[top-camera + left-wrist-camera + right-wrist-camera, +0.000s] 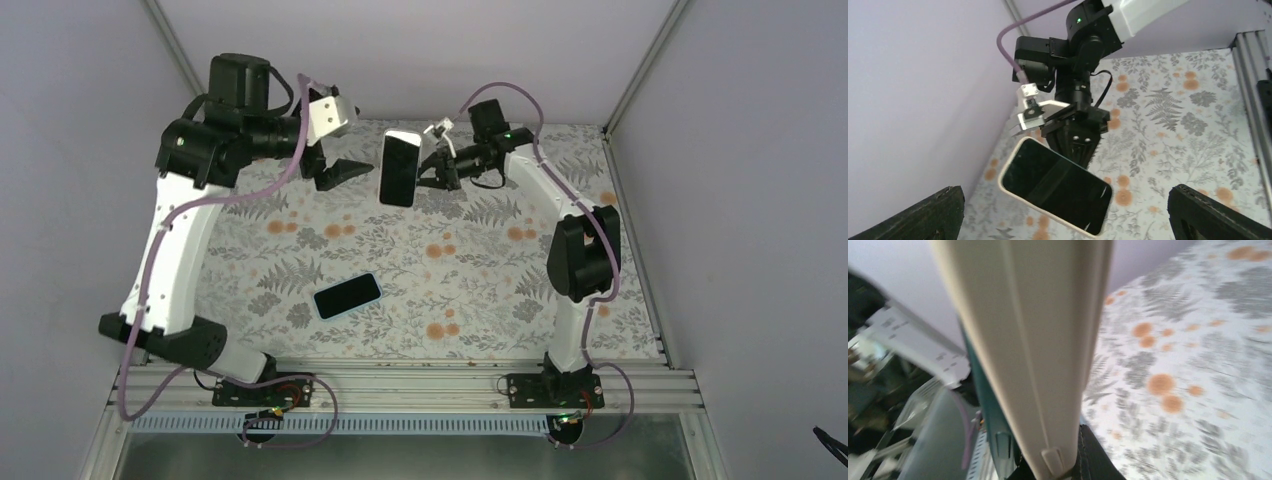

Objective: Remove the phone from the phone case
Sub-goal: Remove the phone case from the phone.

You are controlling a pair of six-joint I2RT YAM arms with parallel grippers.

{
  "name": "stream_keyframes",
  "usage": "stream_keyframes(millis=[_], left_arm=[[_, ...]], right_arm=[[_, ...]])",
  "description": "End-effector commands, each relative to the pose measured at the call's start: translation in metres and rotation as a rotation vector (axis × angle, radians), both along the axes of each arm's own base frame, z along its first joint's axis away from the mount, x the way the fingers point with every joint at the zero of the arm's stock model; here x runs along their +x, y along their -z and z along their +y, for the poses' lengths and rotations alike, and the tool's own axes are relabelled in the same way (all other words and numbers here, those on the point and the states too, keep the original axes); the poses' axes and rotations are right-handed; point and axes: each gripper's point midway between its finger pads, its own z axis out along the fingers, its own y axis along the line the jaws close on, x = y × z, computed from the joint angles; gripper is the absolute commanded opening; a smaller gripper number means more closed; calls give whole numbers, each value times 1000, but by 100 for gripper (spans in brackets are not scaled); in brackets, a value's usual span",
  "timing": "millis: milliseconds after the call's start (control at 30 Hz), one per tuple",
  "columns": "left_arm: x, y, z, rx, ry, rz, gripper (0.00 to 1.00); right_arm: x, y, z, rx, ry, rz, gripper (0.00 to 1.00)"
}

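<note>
Phone case [398, 168] aloft, edge tight in right end effector [428, 170]; left end effector [330, 168] agape, just clear.

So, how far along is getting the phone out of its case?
Not separated yet; a black, blue-edged phone lies alone on the floral table. In hand: right gripper shut on the cream-rimmed case; left gripper open, empty. Left: pulling the phone out of the case.
</note>
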Motion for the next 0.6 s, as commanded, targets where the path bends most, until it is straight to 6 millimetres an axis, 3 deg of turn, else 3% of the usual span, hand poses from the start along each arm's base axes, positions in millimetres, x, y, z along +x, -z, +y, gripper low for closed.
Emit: stream_keyframes(millis=[0,33,133,233,300,400,567], left_arm=[[18,-7,-5,21,-138,-159,100],[26,-6,-4,30,-211,-227,100],[67,26,-7,88,-446,-396,100],[87,66,-18,145,-551,-517,100],[95,80,-22,121,-588,-555,100],[108,93,-30,77,-626,-566,100],[126,96,-46,23,-632,-558,100]], right_arm=[[74,-23,-13,-4,265,-47,3],[86,-29,-17,-15,332,-72,3],[115,-54,-26,-51,521,-198,3],[132,-75,-35,-50,650,-229,3],[139,-82,-39,-57,705,-205,3],[146,-80,-43,-93,772,-193,3],[144,-76,-49,-107,804,-184,3]])
